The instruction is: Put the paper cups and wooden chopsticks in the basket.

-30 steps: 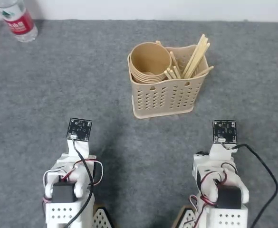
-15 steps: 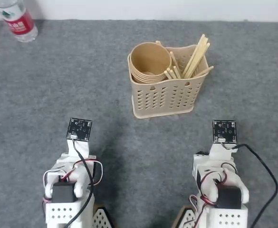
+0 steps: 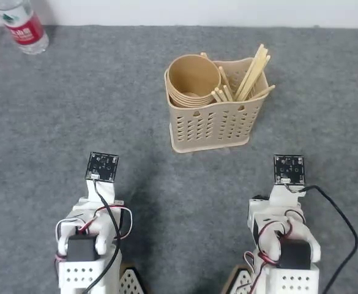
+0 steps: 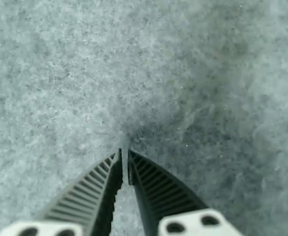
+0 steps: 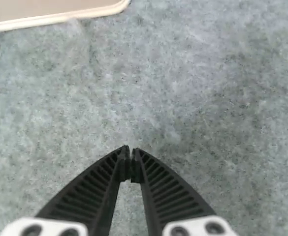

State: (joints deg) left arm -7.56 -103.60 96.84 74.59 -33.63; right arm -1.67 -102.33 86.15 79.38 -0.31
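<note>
Resting arms (image 3: pixel 96 226) (image 3: pixel 283 229): both are staying put, lower frame.
Basket (image 3: pixel 209 125): holding paper cups (image 3: pixel 194 76) and chopsticks (image 3: pixel 252 68), looking done.
Left gripper (image 4: pixel 124 158), right gripper (image 5: pixel 130 153): sitting pinched together, empty.

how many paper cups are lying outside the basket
0. Every one of the paper cups in view sits nested in one stack inside the basket, beside the wooden chopsticks; none lies on the grey mat.

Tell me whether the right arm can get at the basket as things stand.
Probably yes. Only bare carpet lies between the right gripper and the basket, which stands ahead of it; nothing blocks the way. The gripper is shut and empty.
</note>
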